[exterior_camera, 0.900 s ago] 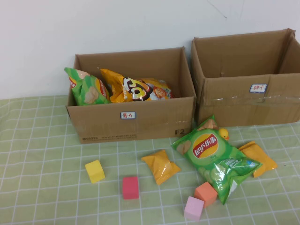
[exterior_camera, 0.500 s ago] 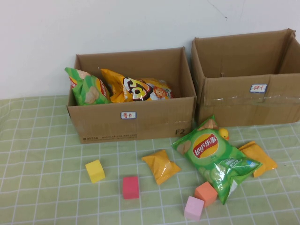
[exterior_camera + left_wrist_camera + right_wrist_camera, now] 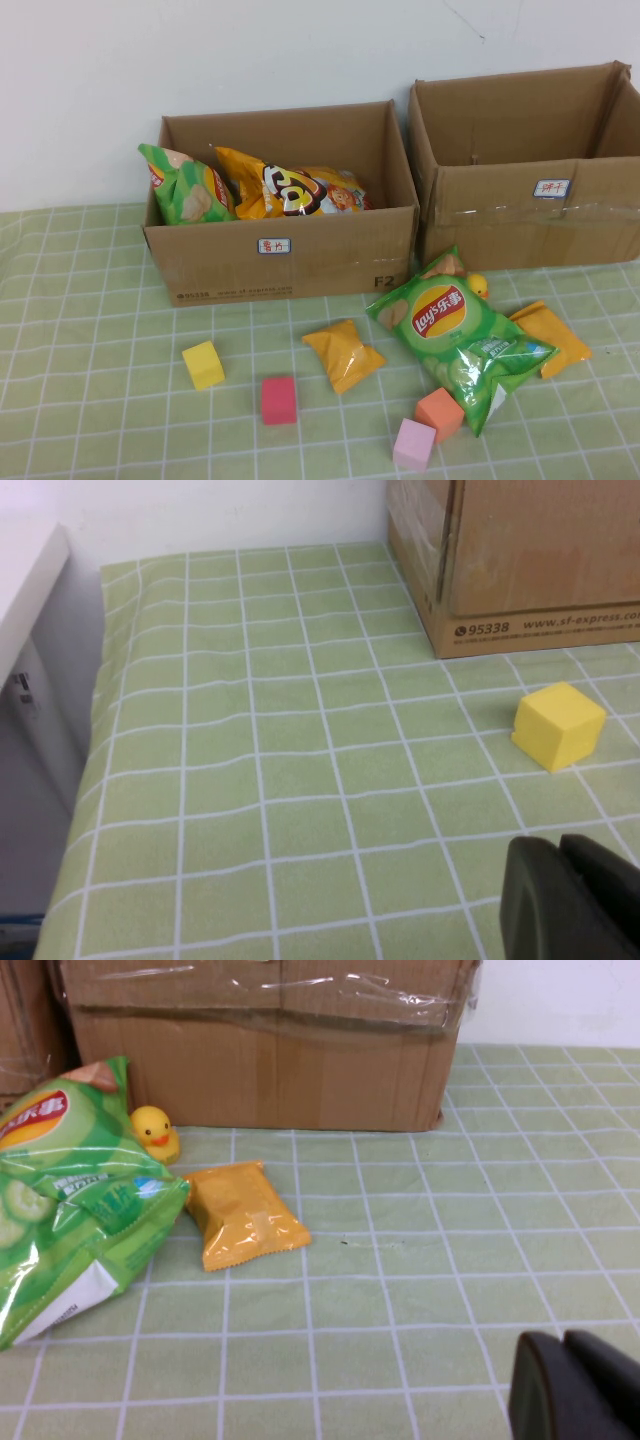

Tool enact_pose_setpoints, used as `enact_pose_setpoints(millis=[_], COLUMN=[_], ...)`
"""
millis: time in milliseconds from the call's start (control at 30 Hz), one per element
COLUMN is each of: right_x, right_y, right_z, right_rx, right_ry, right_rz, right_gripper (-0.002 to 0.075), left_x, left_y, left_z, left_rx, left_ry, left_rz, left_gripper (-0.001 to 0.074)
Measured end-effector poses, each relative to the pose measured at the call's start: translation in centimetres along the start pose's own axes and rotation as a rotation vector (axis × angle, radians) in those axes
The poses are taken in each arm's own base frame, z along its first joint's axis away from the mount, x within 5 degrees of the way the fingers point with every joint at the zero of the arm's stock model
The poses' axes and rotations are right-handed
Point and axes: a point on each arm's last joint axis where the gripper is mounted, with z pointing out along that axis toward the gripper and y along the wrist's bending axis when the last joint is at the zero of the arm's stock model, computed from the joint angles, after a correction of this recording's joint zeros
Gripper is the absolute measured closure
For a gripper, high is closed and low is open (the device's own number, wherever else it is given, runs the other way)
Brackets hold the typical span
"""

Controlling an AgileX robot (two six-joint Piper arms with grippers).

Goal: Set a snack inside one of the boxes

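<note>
A plain white wall (image 3: 300, 50) stands behind the table (image 3: 90, 400). A green cloth with a white grid covers the table.

Lab-style tabletop: checked cloth (image 3: 90, 330), labelled boxes (image 3: 285, 255)

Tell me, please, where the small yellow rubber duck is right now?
In the high view the yellow rubber duck sits on the table's right side, before the right cardboard box, partly hidden behind the green Lay's chip bag.

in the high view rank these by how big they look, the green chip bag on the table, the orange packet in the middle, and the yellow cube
1. Green chip bag, clearly largest.
2. Orange packet.
3. Yellow cube, smallest.
All three lie about equally near the camera, so the order looks reliable.
</note>
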Motion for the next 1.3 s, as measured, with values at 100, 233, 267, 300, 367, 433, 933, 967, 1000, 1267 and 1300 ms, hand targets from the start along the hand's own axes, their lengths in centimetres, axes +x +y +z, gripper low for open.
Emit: enact_pose_setpoints(millis=[100, 233, 267, 300, 367, 433, 933, 967, 1000, 1267, 1300], right_x=[0.0, 0.0, 0.0, 0.0, 0.0, 0.0, -5.0, -5.4, -6.0, -7.6, -7.5], right_y=[0.0, 0.0, 0.0, 0.0, 0.0, -0.1, -0.1, -0.2, -0.2, -0.3, -0.3], right_z=[0.0, 0.0, 0.0, 0.0, 0.0, 0.0, -1.5, -1.8, -2.3, -4.2, -4.2], right_rx=[0.000, 0.000, 0.002, 0.003, 0.005, 0.006, 0.014, 0.013, 0.007, -0.023, -0.024], right_ry=[0.000, 0.000, 0.000, 0.000, -0.001, -0.002, -0.602, -0.667, -0.745, -1.023, -1.018], right_rz=[0.000, 0.000, -0.004, -0.006, -0.010, -0.014, 0.010, 0.020, 0.040, 0.124, 0.127], right_gripper=[0.0728, 0.0728, 0.0728, 0.0728, 0.0728, 0.0728, 0.0728, 0.0728, 0.0728, 0.0728, 0.0728], left_x=[0.0, -0.1, -0.1, -0.1, -0.1, -0.1, -2.8, -3.5, -4.1, -7.3, -7.5], left_y=[0.0, 0.1, 0.1, 0.1, 0.1, 0.1, -0.2, -0.4, -0.5, -1.5, -1.5], left_z=[0.0, 0.0, 0.0, 0.0, 0.0, 0.0, -0.4, -0.7, -1.0, -4.0, -4.4], left_rx=[-0.005, -0.007, -0.007, -0.008, -0.009, -0.010, 0.014, 0.022, 0.031, 0.110, 0.119], left_ry=[-0.004, -0.007, -0.007, -0.007, -0.007, -0.010, -0.348, -0.422, -0.497, -0.995, -1.042], left_rz=[0.013, 0.018, 0.019, 0.020, 0.022, 0.026, 0.092, 0.105, 0.122, 0.155, 0.155], left_gripper=[0.0737, 0.0737, 0.0737, 0.0737, 0.0737, 0.0737, 0.0737, 0.0737, 0.0737, 0.0737, 0.0737])
